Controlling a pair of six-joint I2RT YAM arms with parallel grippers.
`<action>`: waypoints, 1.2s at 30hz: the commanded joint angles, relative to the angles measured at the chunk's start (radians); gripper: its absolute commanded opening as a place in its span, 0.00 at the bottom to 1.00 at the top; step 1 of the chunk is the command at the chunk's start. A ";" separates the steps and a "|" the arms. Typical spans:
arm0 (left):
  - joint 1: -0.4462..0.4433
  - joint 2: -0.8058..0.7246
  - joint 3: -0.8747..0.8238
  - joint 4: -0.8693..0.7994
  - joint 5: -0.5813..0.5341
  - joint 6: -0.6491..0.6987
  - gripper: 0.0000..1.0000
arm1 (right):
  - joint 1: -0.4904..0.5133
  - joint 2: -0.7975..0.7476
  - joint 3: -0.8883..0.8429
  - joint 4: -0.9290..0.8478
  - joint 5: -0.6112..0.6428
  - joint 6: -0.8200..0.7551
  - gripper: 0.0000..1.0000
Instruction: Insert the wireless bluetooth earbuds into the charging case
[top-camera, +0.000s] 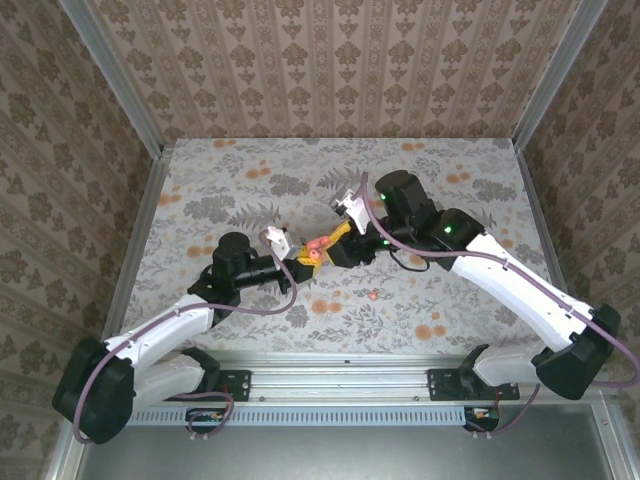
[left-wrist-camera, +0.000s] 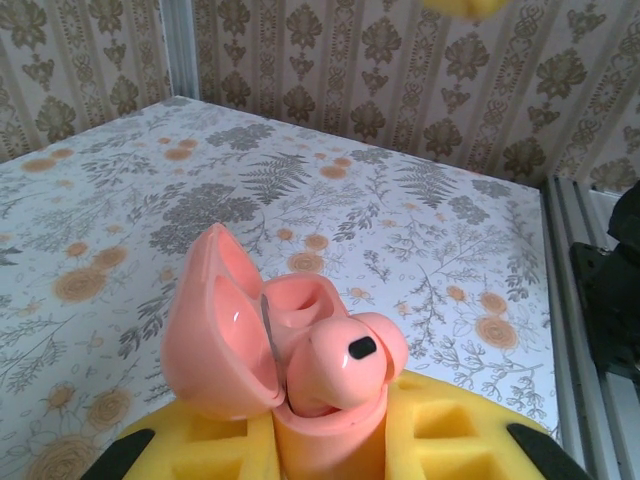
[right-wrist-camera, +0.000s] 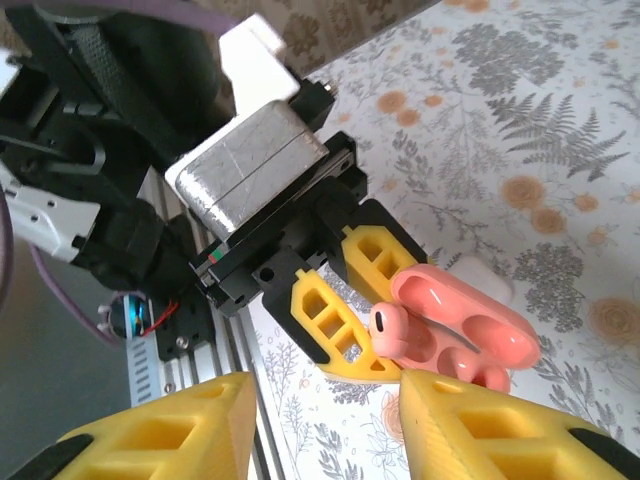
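Tabletop (top-camera: 460, 160): flat surface covered in a floral print of grey leaves and orange blooms, walled by patterned panels on three sides.
Left arm (top-camera: 160, 335): white and black, enters the top view from 7 o'clock and reaches towards the tabletop's middle.
Right arm (top-camera: 510, 280): white and black, enters from 4 o'clock and bends back so that its wrist points at 8 o'clock, towards the left arm's tip.
Left gripper (top-camera: 305, 260): yellow fingers closed on the base of the charging case, holding it above the tabletop; seen from its own wrist (left-wrist-camera: 325, 445) the case stands upright between the fingers.
Right gripper (right-wrist-camera: 325, 390): yellow fingers spread apart with nothing between them, poised just beside the case at its 2 o'clock in the top view (top-camera: 338, 238).
Charging case (left-wrist-camera: 300, 300): coral-pink, rounded, glossy plastic, hinged lid swung open towards 9 o'clock in the left wrist view; it sits slightly to 9 o'clock of the tabletop's centre (top-camera: 318, 243).
White rounded thing (right-wrist-camera: 485, 280): on the tabletop past the open lid, mostly hidden; I cannot tell what it is.
Seated earbud (left-wrist-camera: 340, 365): coral-pink pebble with a small black oval spot, resting in the case's 3 o'clock well and standing proud of it.
Loose earbud (top-camera: 373, 295): tiny red-coral bud lying on the tabletop at 5 o'clock from the case, well apart from both grippers.
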 joint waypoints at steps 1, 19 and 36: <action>0.008 -0.030 0.003 0.023 -0.026 0.001 0.05 | 0.020 -0.008 -0.019 0.018 0.135 0.192 0.41; 0.005 -0.022 0.003 0.036 -0.026 -0.006 0.05 | 0.079 0.075 -0.063 0.065 0.292 0.413 0.53; 0.005 -0.030 0.002 0.032 -0.026 -0.006 0.04 | 0.081 0.137 -0.071 0.088 0.278 0.417 0.54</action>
